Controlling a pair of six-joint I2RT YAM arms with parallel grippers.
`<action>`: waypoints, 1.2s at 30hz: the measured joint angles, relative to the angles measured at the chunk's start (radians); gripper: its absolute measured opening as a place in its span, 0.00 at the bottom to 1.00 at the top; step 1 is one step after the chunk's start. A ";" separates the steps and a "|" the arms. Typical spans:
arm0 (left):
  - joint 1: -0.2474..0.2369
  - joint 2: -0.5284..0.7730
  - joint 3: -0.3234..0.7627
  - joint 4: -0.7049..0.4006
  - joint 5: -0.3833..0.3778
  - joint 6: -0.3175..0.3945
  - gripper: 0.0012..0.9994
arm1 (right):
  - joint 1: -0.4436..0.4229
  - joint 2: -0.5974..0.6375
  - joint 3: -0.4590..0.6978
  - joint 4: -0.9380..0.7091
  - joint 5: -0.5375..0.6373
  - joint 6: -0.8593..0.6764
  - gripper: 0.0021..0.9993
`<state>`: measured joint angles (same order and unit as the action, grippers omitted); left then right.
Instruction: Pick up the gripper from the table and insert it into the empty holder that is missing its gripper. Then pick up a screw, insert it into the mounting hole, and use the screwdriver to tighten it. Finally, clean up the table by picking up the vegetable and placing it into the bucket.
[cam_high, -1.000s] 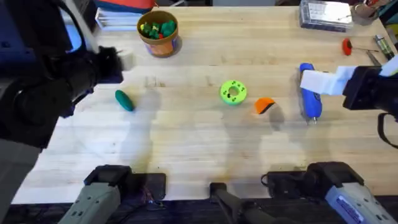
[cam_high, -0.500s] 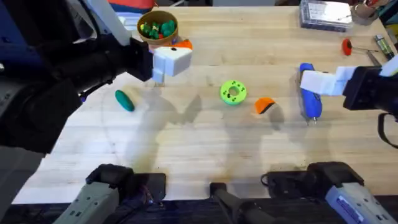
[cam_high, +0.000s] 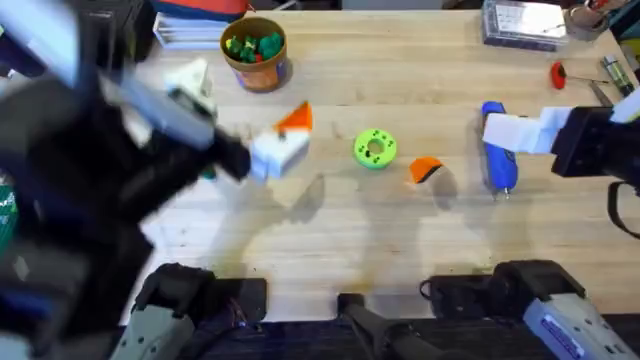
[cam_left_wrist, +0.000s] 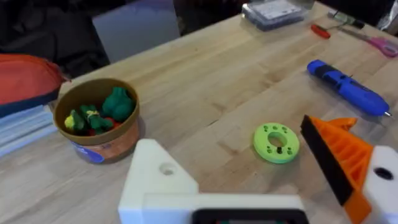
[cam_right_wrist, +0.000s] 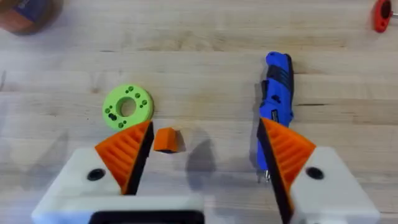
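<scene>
Now the left arm has swung out fast from the left side toward the middle of the table, so big and dark under the overhead camera that it covers the spot where the green vegetable lay a moment ago. Its left gripper (cam_high: 272, 140) is spread open and holds nothing. One finger has its orange tip (cam_left_wrist: 339, 155), but the other is the bare white holder (cam_left_wrist: 163, 184), the one that needs its piece. Behind it, at the far edge, the bucket (cam_high: 256, 52) stands with little toy pieces inside. Next comes the flat green disc (cam_high: 375, 148), and just to its right lies the small orange gripper (cam_high: 426, 169), on the table and not picked up yet. Further right, the blue screwdriver (cam_high: 495, 145) lies flat. The right gripper (cam_right_wrist: 202, 155) hangs over it, in the same place as before, wide open and empty, with the little orange piece between its two fingers in the wrist view. I think the left arm is on its way down to a spot near the green vegetable.
</scene>
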<state>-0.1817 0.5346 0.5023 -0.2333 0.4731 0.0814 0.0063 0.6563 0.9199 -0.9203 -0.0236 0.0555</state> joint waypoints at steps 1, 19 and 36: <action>-0.005 -0.073 -0.054 0.025 0.002 0.001 0.99 | 0.000 0.000 0.000 0.000 0.000 0.000 0.99; -0.017 -0.530 -0.495 0.266 0.093 -0.019 0.99 | 0.000 0.000 0.000 0.000 0.000 0.000 0.99; -0.017 -0.529 -0.495 0.169 0.273 -0.037 0.99 | 0.000 0.000 0.000 0.000 0.000 0.000 0.99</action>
<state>-0.1986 0.0053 0.0074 -0.0639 0.7456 0.0447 0.0063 0.6563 0.9199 -0.9203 -0.0236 0.0553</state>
